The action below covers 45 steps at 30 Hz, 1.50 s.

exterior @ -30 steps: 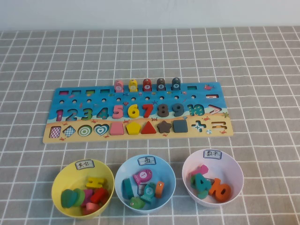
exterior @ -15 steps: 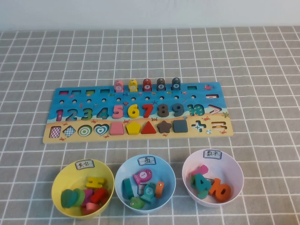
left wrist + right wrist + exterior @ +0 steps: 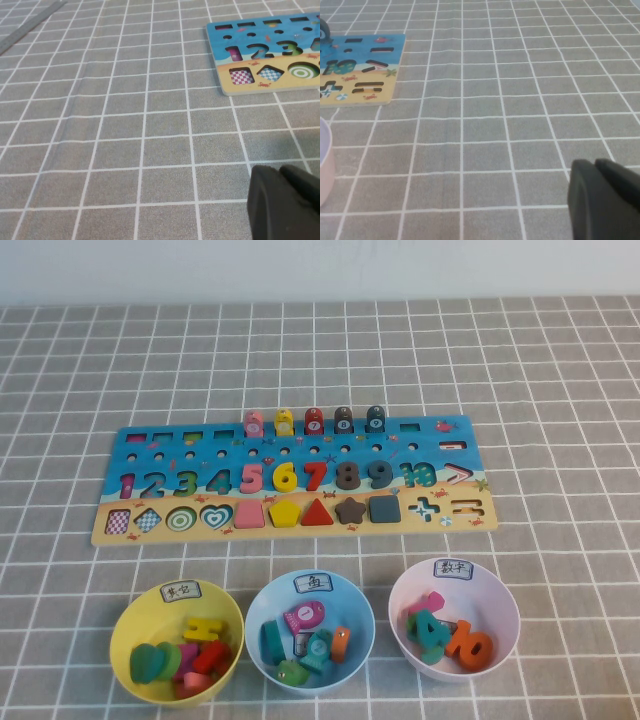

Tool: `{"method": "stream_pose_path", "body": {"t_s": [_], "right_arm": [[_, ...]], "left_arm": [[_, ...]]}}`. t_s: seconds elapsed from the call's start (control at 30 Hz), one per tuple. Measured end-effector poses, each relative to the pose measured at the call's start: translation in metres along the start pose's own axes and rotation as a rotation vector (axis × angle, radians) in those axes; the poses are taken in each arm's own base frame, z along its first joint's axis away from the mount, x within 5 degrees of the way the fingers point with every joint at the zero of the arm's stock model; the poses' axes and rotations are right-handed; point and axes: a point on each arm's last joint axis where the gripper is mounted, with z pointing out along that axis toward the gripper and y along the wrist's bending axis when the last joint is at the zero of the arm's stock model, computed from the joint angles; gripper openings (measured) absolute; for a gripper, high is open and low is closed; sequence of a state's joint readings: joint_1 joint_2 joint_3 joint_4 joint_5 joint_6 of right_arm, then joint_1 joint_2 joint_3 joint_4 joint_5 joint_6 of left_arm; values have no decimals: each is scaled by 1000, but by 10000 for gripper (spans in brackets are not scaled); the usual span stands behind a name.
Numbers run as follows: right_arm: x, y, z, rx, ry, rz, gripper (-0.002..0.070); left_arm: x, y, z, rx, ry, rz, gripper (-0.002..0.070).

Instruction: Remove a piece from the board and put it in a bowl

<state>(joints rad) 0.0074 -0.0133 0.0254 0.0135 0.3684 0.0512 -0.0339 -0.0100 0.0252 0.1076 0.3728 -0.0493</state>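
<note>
The slate-blue square piece point(image 3: 384, 508) sits in its slot on the sandy strip of the long board point(image 3: 140, 445), right of the brown star. The yellow bowl point(image 3: 133, 621) stands at the front left with several pieces inside. Neither gripper shows in the high view. My left gripper point(image 3: 280, 172) is shut and empty over the bare cloth, off the board's left end point(image 3: 227, 89). My right gripper point(image 3: 596, 167) is shut and empty over the cloth, off the board's right end point(image 3: 395, 75).
A light blue bowl point(image 3: 262, 601) and a pink bowl point(image 3: 502, 615), each with several pieces, stand right of the yellow one. The pink bowl's rim point(image 3: 324, 165) shows in the right wrist view. A grey checked cloth point(image 3: 560, 390) covers the table.
</note>
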Motion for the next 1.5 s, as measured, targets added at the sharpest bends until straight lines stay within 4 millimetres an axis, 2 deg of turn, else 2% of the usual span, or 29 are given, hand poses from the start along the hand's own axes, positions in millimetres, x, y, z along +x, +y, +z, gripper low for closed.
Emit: {"method": "stream_pose_path", "body": {"t_s": [0.23,0.6,0.97,1.1,1.23,1.37,1.5], "right_arm": [[-5,5,0,-54,-52,145,-17],[-19,11,-3,-178,-170,596,-17],[-21,14,-4,-212,-144,660,-17],[-43,23,-15,-264,-65,600,-17],[-68,31,-14,-266,136,515,-17],[-95,35,-2,-244,358,436,-17],[-117,38,25,-237,536,356,-17]], "left_arm": [[0,0,0,0,0,0,-3],[0,0,0,0,0,0,-3],[0,0,0,0,0,0,-3],[0,0,0,0,0,0,-3],[0,0,0,0,0,0,-3],[0,0,0,0,0,0,-3],[0,0,0,0,0,0,-3]]}}
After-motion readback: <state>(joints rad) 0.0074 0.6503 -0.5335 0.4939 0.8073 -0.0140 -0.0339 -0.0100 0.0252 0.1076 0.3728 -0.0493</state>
